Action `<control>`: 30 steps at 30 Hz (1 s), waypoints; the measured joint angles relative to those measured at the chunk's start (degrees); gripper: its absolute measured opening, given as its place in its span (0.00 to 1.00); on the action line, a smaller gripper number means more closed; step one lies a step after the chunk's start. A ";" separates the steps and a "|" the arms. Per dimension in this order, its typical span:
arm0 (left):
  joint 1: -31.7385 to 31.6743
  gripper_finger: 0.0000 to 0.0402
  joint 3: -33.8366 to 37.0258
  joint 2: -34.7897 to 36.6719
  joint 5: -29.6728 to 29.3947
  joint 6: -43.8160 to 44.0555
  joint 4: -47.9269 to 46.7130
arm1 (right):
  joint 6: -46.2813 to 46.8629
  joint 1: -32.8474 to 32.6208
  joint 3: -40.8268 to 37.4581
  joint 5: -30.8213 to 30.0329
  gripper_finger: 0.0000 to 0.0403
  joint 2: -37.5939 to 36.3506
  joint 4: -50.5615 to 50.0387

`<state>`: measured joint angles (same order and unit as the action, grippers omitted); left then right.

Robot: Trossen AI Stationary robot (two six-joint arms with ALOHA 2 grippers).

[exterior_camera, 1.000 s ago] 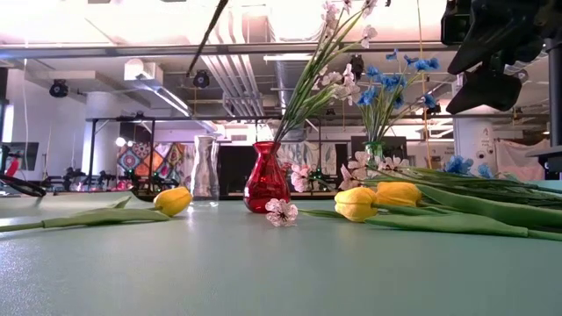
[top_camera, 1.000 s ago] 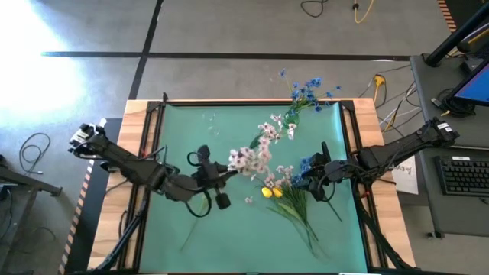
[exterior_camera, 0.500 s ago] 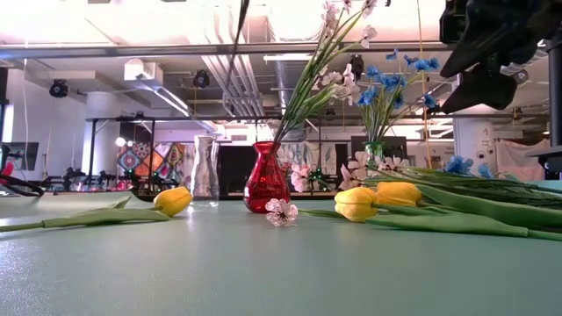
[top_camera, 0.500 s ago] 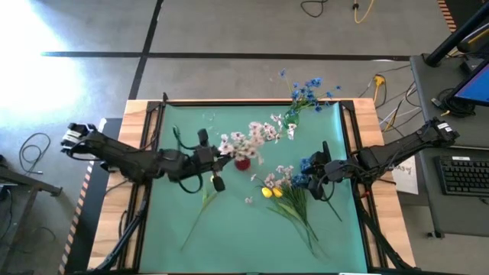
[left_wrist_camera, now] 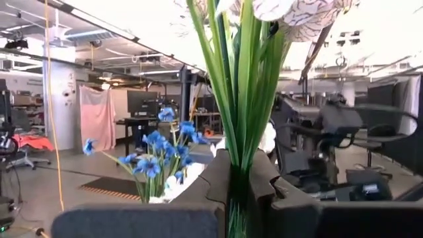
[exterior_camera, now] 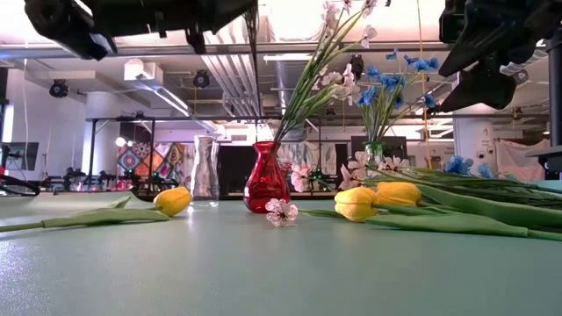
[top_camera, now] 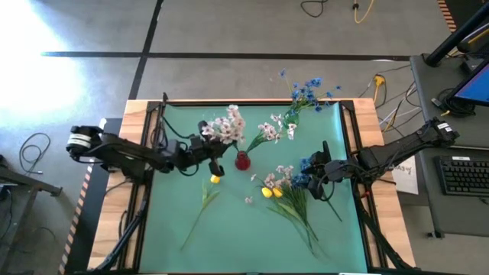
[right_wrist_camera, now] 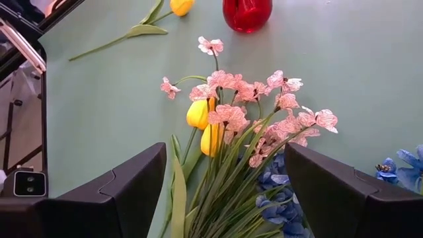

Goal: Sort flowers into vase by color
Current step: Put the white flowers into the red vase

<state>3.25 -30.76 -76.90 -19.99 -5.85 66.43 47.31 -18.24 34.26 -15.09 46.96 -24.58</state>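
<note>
carrying a pinkish-white spray (top_camera: 226,127) by its stems, the left gripper (top_camera: 208,145) stays out of it: clamped shut, centre frame, just left of the red vase (top_camera: 242,160), likely lining up. the right gripper (top_camera: 319,171) hovers open over the loose pile (top_camera: 286,191).

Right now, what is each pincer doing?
Left pincer: closed on the pinkish-white blossom spray.
Right pincer: open, empty, above the flower pile.

- My left hand (top_camera: 205,145) is raised above the desk's far left-centre, arm stretched in from the left, fingers (left_wrist_camera: 215,182) clamped together.
- My right hand (top_camera: 312,173) hovers right of centre, fingers (right_wrist_camera: 129,180) spread wide.
</note>
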 joint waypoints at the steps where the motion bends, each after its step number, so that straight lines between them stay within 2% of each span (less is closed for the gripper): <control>1: -0.22 0.00 -0.11 -0.76 0.02 0.00 0.09 | 0.00 -0.02 0.00 0.00 0.74 0.00 0.00; 16: -1.20 0.00 -1.38 -7.96 -1.94 3.17 2.19 | 0.02 0.00 0.00 -0.02 0.74 0.00 0.00; 30: -1.27 0.00 -1.38 -10.08 -3.46 5.84 2.08 | 0.02 0.00 0.00 0.00 0.74 0.00 0.00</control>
<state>1.98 -32.14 -86.98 -23.45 -0.01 68.51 47.33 -18.24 34.26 -15.09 46.96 -24.58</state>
